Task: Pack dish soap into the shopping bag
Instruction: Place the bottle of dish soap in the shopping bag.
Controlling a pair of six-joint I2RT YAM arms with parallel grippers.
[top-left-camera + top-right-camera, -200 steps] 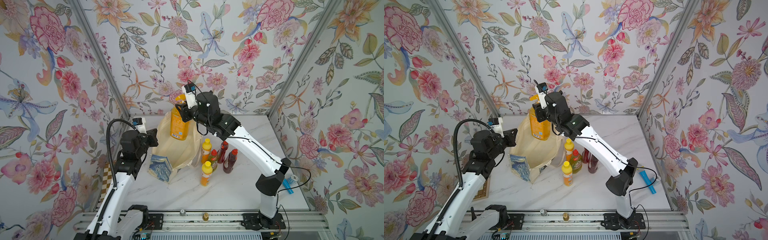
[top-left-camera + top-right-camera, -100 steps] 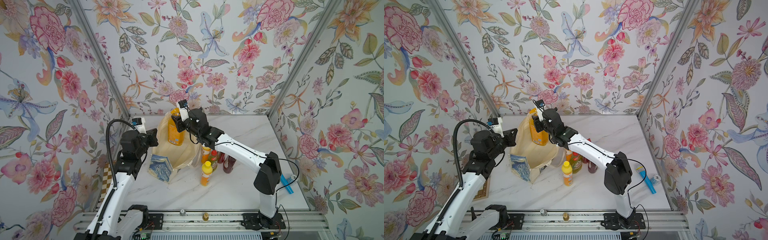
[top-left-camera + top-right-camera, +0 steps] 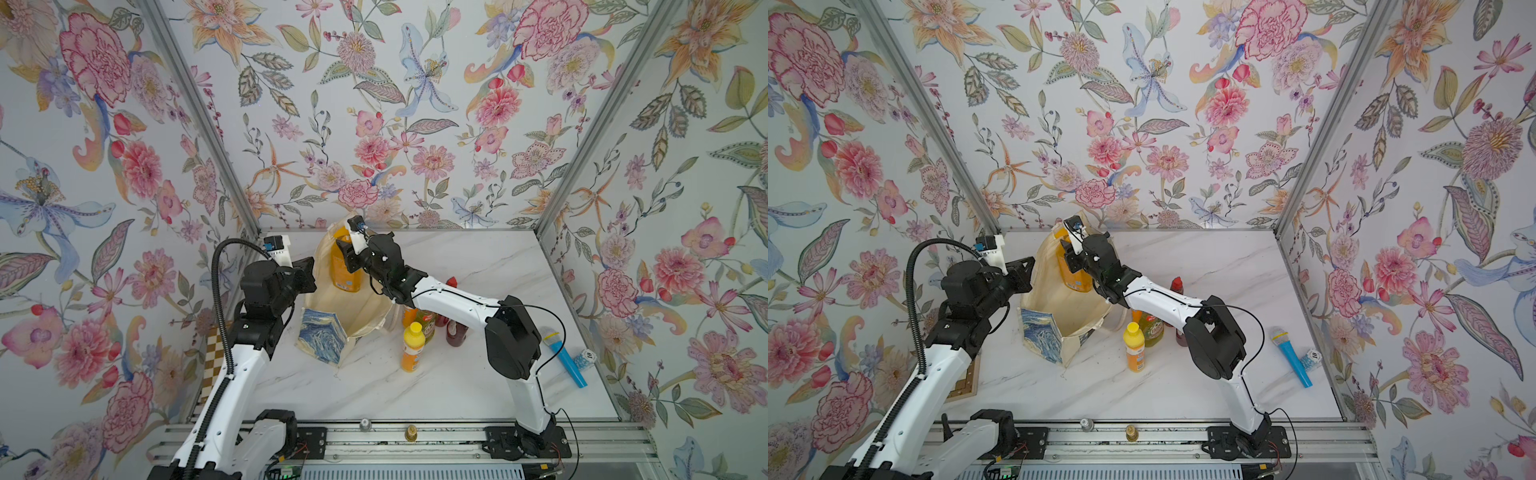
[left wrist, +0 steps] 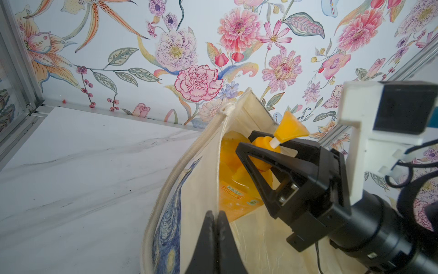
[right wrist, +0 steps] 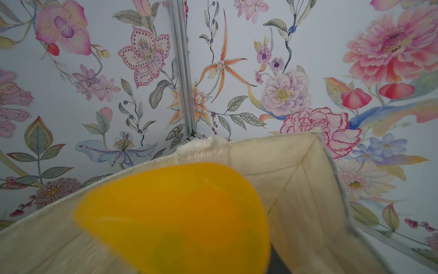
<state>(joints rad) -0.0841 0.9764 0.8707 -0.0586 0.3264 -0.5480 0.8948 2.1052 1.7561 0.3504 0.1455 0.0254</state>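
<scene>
0 of 6 packed: right gripper (image 4: pixel 246 142) grips amber pump bottle (image 3: pixel 344 270) half inside shopping bag (image 3: pixel 322 345), left gripper (image 4: pixel 215 214) pinches its rim; 5 bottles (image 3: pixel 412 347) wait on the right

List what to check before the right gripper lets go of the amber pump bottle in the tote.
1. Left gripper shut on rim of the cream canvas tote with blue print, mouth open: ok.
2. Right gripper clamped on neck of the big amber plastic pump bottle: ok.
3. Bottle body within tote walls: ok.
4. Bottle base on tote floor: cannot tell.
5. Yellow-capped orange plastic bottle beside tote upright: ok.
</scene>
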